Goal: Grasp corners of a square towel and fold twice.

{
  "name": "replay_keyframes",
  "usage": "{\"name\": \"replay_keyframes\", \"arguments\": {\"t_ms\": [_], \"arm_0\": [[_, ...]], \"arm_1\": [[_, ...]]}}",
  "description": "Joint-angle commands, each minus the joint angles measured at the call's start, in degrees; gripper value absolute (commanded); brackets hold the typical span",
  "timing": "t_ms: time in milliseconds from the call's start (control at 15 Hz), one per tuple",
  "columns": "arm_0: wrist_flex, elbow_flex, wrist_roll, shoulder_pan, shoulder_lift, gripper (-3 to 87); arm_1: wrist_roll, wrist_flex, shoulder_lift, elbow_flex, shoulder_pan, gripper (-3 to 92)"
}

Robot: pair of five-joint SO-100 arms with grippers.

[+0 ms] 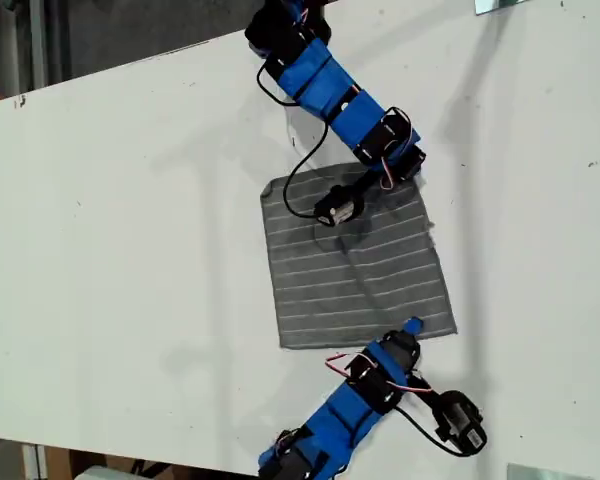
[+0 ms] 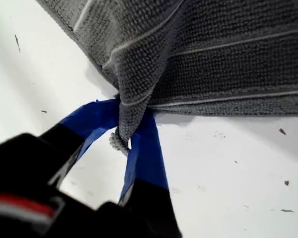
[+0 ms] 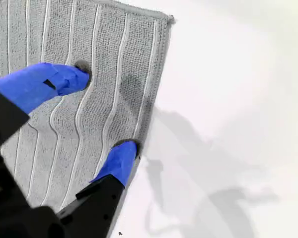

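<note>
A white table (image 1: 130,250) fills the exterior view, and the towel (image 1: 355,255) — grey with thin white stripes — is spread on it a little toward the exterior view's right of centre, between two blue arms. In the first wrist view one corner (image 2: 123,140) of the towel is seen bunched and pinched between the blue-taped fingers (image 2: 145,148) of my first gripper (image 2: 122,141), which is clamped on the cloth. My second gripper (image 3: 107,114) is spread wide over the towel's edge — one fingertip (image 3: 69,78) is pressed on the fabric, the other at the hem. Ripples are visible in the stripes between them.
</note>
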Motion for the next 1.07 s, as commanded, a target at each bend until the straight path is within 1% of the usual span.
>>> {"name": "replay_keyframes", "arguments": {"t_ms": [0, 133, 333, 733, 1000], "arm_0": [[-2.0, -3.2, -4.0, 2.7, 0.3, 26.9], [-5.3, -3.2, -5.1, 3.8, -2.0, 26.9], [-9.5, -3.9, -2.7, 3.2, -4.9, 26.7], [-14.5, -6.1, -1.5, 3.3, -7.5, 25.8], [-17.3, -6.0, -2.3, 3.0, -11.5, 25.8]], "arm_1": [[-0.7, -0.4, -0.5, 0.5, 1.1, -0.2], [-0.7, -0.4, -0.5, 0.5, 1.1, -0.2], [-0.8, -0.6, -0.7, 0.5, 1.1, -0.2], [-1.1, -1.1, -1.7, 0.5, 1.8, -0.2], [-1.2, -1.4, -1.3, 0.3, 1.5, -0.2]]}}
